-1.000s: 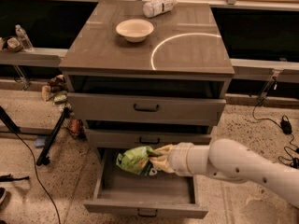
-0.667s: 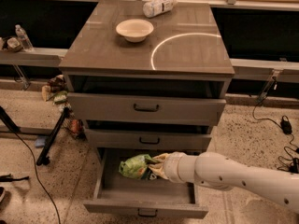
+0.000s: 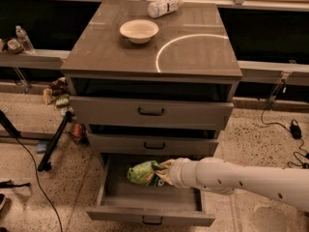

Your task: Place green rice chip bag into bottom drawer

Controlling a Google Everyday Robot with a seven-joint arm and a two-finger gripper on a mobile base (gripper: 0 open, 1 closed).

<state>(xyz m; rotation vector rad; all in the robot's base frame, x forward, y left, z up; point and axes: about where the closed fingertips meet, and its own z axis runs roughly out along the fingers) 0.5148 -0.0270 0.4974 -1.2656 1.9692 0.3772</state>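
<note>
The tool (image 3: pixel 164 172) comes from the right into the open bottom drawer (image 3: pixel 120 213) and pinches the right end of the green rice chip bag (image 3: pixel 143 173). The bag is inside the drawer, at its far side, near the middle. A bowl (image 3: pixel 139 31) stands on the table (image 3: pixel 198 62).

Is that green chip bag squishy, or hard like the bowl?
Probably squishy: the green rice chip bag looks crinkled where the gripper pinches it over the bottom drawer. Likely light too, since one edge grip holds it. The foil may be slippery.
</note>
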